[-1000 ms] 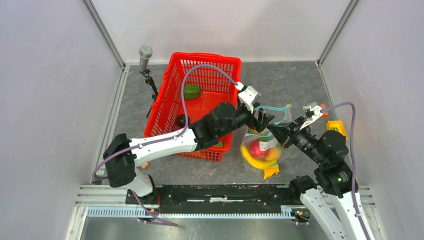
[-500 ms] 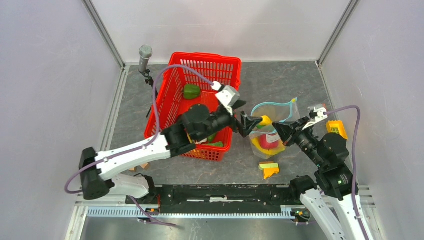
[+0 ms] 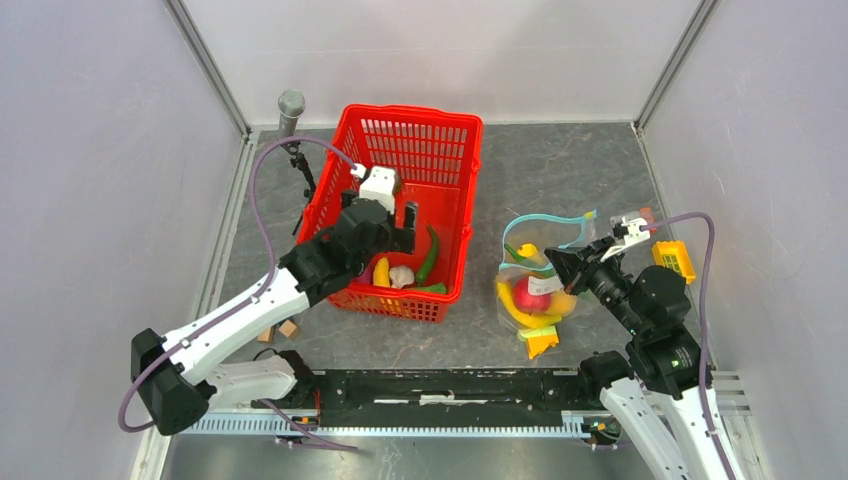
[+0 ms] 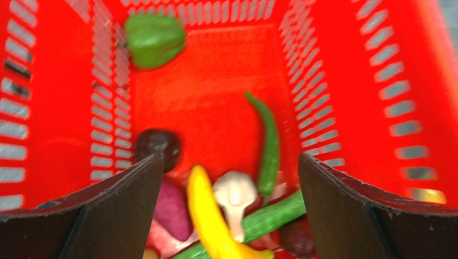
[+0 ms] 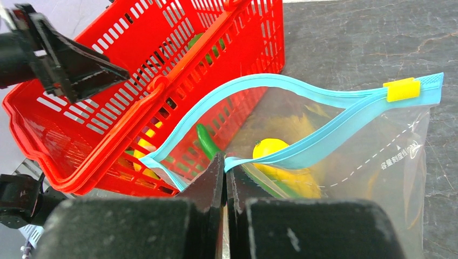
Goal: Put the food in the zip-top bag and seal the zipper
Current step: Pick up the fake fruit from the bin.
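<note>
My left jaws stand wide apart and hold nothing; they hang over the inside of the red basket (image 3: 425, 140). Between them, in the left wrist view, I see the food (image 4: 232, 199) on the basket floor. A green bell pepper (image 4: 154, 39) lies in the far left corner, a dark round eggplant (image 4: 158, 148) by the left wall, and a long green chilli (image 4: 268, 143) down the middle. Nearest me is a heap of a yellow curved piece (image 4: 208, 210), a white garlic bulb, a purple piece (image 4: 174, 208) and a green stalk (image 4: 270, 216), all touching one another.

My right jaws are pressed together on the zipper (image 5: 302, 94), pinching the near lip of the light blue strip at the mouth of the zip-top bag (image 3: 540, 290). The mouth gapes in a loop, its two lips apart, and a small yellow slider (image 5: 402, 89) sits at the strip's right end. The bag rests on the grey surface (image 3: 560, 170) just right of the basket. Through its clear wall I see a red apple (image 3: 530, 293), yellow bananas (image 3: 518, 315) beside it, and a green pepper (image 5: 205, 139) near the mouth. A yellow-green-orange block stack (image 3: 541, 342) lies touching the bag's near side. A small yellow crate (image 3: 674, 258) sits to the right of my right arm, and a microphone (image 3: 291, 105) stands beyond the basket's far left corner.
</note>
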`<state>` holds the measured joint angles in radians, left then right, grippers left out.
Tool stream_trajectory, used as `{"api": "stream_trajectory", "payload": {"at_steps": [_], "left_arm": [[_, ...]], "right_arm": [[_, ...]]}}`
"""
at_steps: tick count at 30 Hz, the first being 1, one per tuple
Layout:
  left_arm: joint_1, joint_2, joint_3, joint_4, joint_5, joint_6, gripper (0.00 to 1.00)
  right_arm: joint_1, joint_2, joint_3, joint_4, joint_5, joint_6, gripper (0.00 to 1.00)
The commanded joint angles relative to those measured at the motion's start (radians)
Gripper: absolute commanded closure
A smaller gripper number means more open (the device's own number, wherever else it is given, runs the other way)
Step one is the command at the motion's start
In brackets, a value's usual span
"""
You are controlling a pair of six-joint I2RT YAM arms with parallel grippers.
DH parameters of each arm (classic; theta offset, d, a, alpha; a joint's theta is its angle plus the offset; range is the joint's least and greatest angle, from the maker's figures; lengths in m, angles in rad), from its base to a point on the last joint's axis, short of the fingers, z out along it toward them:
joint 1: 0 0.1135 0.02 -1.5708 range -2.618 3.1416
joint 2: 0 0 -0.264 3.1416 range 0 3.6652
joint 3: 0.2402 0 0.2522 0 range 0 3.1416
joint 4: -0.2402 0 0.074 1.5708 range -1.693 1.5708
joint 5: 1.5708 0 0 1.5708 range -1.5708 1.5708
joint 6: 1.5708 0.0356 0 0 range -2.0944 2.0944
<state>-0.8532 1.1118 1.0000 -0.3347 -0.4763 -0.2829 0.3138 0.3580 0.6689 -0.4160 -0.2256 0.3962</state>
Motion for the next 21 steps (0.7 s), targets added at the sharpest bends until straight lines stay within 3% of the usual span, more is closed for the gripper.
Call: {"api": "stream_trajectory", "payload": {"at_steps": [1, 15, 21], "left_arm": [[0.082, 0.025, -0.042, -0.076, -0.022, -0.093, 0.0], [0.248, 0.437, 0.031, -0.042, -0.024, -0.094, 0.0], [0.285, 0.522, 0.052, 0.015, -0.037, -0.076, 0.0]], "right_arm": [[0.004, -0.015, 0.011, 0.028, 0.022, -0.003, 0.97], [0.004, 0.008, 0.018, 0.032, 0.009, -0.004, 0.96], [0.003, 0.012, 0.01, 0.029, 0.011, -0.011, 0.96]]}}
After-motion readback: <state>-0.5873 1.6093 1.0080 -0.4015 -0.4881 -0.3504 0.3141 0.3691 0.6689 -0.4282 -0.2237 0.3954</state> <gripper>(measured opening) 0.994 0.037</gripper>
